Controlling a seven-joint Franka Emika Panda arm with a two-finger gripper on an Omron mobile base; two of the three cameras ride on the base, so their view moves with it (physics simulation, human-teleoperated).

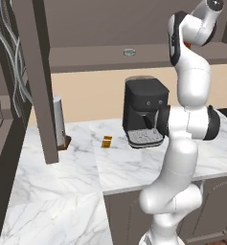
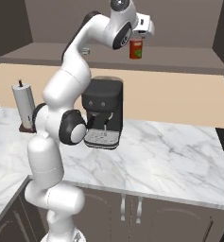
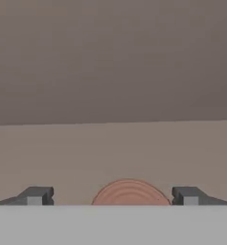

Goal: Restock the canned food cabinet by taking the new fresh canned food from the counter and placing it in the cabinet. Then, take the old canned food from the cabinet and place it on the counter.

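Right now, closest to me, my gripper (image 2: 138,38) is raised high at the level of the cabinet (image 2: 179,66), and the new fresh canned food (image 2: 135,48) stands on the shelf under it. In the right base view the red-orange can is upright, with its green label turned toward the camera, and its bottom is on the shelf board. In the hand view the round top of the can (image 3: 130,192) sits between my two fingertips (image 3: 36,195), but a wide gap appears on its left and almost none on its right. So my fingers are no longer clamped on the can.

Below me, the counter (image 1: 134,165) carries a black coffee machine (image 1: 143,112), a small brown packet (image 1: 106,141) and a paper towel roll (image 1: 59,119) on its stand. I see no can on the marble.

Farther away, on the shelf of the cabinet, the old canned food (image 1: 129,52) lies flat and silver. It is to the left of my arm and well apart from the red can.

My judgement is that the first half of the task is finished: the new can is at the shelf and is already set down and let go. The second half is not begun, because the old tin is untouched on the shelf and must be brought down to the counter.
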